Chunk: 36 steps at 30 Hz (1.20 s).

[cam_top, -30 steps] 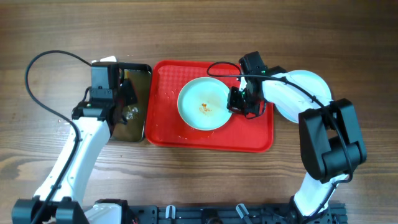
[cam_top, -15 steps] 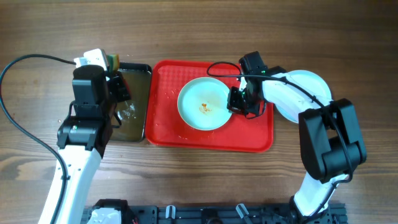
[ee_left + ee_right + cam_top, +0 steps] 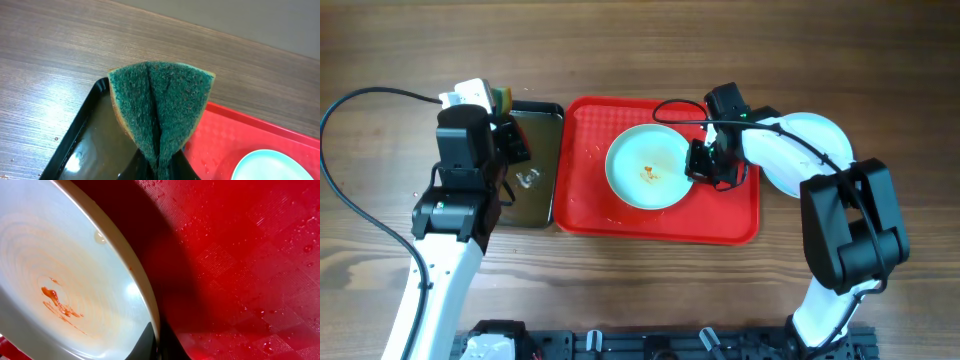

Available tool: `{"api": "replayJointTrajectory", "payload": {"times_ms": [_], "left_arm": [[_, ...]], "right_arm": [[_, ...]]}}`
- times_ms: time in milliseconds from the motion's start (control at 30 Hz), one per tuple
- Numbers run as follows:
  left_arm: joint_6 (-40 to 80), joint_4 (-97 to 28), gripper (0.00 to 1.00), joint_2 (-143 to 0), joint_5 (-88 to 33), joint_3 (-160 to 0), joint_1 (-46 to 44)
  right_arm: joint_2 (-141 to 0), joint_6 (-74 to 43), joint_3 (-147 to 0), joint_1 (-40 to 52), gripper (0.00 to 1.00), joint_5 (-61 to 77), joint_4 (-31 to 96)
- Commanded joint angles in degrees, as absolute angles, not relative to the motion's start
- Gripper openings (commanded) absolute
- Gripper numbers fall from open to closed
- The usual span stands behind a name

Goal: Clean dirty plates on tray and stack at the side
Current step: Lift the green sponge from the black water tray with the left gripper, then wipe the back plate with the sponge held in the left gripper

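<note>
Green sponge (image 3: 160, 107) pinched folded in left end effector (image 3: 158, 169); right end effector (image 3: 705, 162) clamped on plate (image 3: 648, 166) rim, plate on red tray (image 3: 590, 210) ahead of it. Best press sponge flat onto smear (image 3: 647, 174), rim gripped firm

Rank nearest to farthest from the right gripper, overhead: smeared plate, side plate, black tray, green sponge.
1. smeared plate: on the red tray, rim between the right gripper's fingers.
2. side plate: on the table, right of the red tray.
3. black tray: left of the red tray.
4. green sponge: far left, in the left gripper.
</note>
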<state>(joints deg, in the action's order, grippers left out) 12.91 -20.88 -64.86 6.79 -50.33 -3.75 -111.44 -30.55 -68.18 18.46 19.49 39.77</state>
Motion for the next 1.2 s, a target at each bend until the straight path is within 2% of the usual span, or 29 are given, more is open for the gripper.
{"api": "replayJointTrajectory", "payload": {"times_ms": [0, 233, 567, 733, 900, 1100, 1167], "left_arm": [[12.2, -20.3, 0.06, -63.7, 6.9, -50.7, -3.9], [12.3, -21.3, 0.04, -65.9, 6.9, -50.7, -4.0], [12.9, -27.9, 0.04, -85.5, -0.5, -50.7, -4.0], [12.9, -28.6, 0.04, -88.2, -3.7, -50.7, -4.0], [12.3, -26.9, 0.04, -87.6, -15.0, -50.8, -4.0], [12.5, -19.4, 0.04, -87.5, -34.4, -50.7, -4.6], [14.4, -18.4, 0.04, -87.6, -34.4, -50.7, -6.7]], "right_arm": [[-112.9, -30.0, -67.7, 18.6, 0.04, 17.9, 39.9], [-112.9, -30.0, -67.7, 18.6, 0.04, 17.9, 39.9], [-112.9, -30.0, -67.7, 18.6, 0.04, 17.9, 39.9], [-112.9, -30.0, -67.7, 18.6, 0.04, 17.9, 40.0], [-112.9, -30.0, -67.7, 18.6, 0.04, 17.9, 40.0], [-112.9, -30.0, -67.7, 18.6, 0.04, 17.9, 39.9], [-112.9, -30.0, -67.7, 18.6, 0.04, 17.9, 39.8]]}}
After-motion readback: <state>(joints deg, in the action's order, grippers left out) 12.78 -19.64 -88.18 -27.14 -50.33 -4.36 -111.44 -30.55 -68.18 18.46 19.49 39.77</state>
